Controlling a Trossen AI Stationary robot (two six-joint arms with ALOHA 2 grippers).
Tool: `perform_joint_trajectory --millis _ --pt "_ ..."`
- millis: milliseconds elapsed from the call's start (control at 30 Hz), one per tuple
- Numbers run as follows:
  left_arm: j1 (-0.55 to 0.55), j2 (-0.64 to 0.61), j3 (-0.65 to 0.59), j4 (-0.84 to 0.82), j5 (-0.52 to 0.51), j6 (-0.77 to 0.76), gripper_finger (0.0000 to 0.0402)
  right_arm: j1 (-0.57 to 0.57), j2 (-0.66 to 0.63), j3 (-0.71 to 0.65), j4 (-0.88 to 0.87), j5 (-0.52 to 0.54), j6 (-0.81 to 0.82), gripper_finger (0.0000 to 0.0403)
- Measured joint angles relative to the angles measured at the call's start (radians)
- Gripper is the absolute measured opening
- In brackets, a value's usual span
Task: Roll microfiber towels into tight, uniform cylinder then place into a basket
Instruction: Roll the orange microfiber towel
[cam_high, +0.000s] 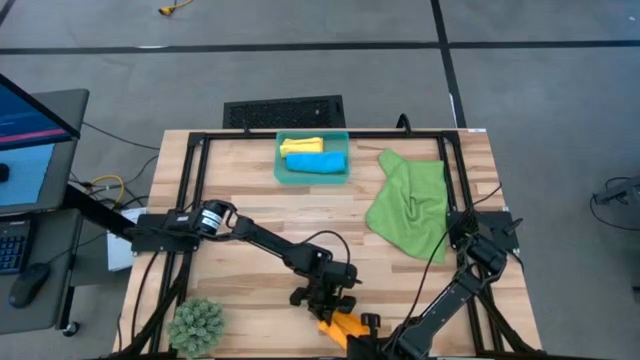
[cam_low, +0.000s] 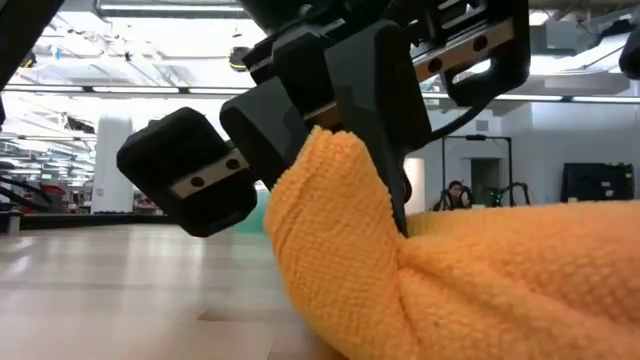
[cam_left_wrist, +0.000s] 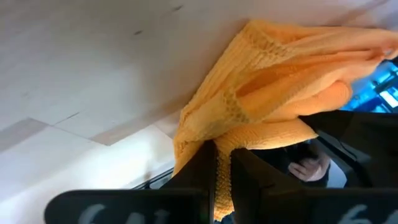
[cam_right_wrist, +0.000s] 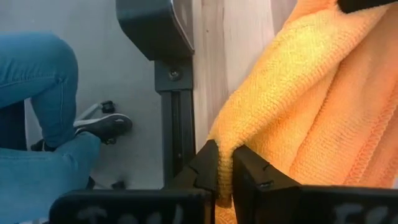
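From above, the yellow towel (cam_high: 302, 146) and blue towel (cam_high: 318, 162) already lie rolled in the basket (cam_high: 283, 172), the green towel (cam_high: 410, 203) lies crumpled on the counter (cam_high: 250, 205) to its right, and the orange towel (cam_high: 342, 328) sits at the near edge: it looks like the one in hand. The left pincer (cam_high: 322, 297) reaches down onto it; the right pincer (cam_high: 372, 330) meets it from the near side.

At counter height, a dark pincer pinches up an orange fold (cam_low: 330, 190).

The left wrist shows its fingers (cam_left_wrist: 200, 168) narrow on orange cloth.

The right wrist shows fingers (cam_right_wrist: 208, 165) still slightly open around the hem, beside a person's leg (cam_right_wrist: 37, 93). Next, I judge, spreading it flat before rolling.
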Motion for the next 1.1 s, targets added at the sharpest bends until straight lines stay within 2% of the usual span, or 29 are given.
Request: perform_joint_trajectory --millis 433,600,800,967,1100 --pt "-0.011 -0.002 0.0 -0.004 -0.067 0.018 0.0018 -0.015 0.0 0.001 -0.012 -0.002 -0.001 0.0129" --pt "-0.023 -0.002 0.0 -0.008 -0.077 0.034 0.0018 -0.003 -0.006 0.002 -0.057 0.01 0.001 0.0135" --pt "-0.023 -0.002 -0.002 -0.02 -0.07 0.031 0.0018 0.059 -0.017 0.0 -0.151 0.027 0.037 0.0124" --pt "-0.02 -0.001 -0.002 -0.024 -0.063 0.035 0.0018 0.122 -0.029 0.0 -0.139 0.135 -0.022 0.0118" --pt "-0.021 0.0 -0.002 -0.023 -0.062 0.035 0.0018 0.167 -0.033 0.0 -0.044 0.318 -0.197 0.0118"
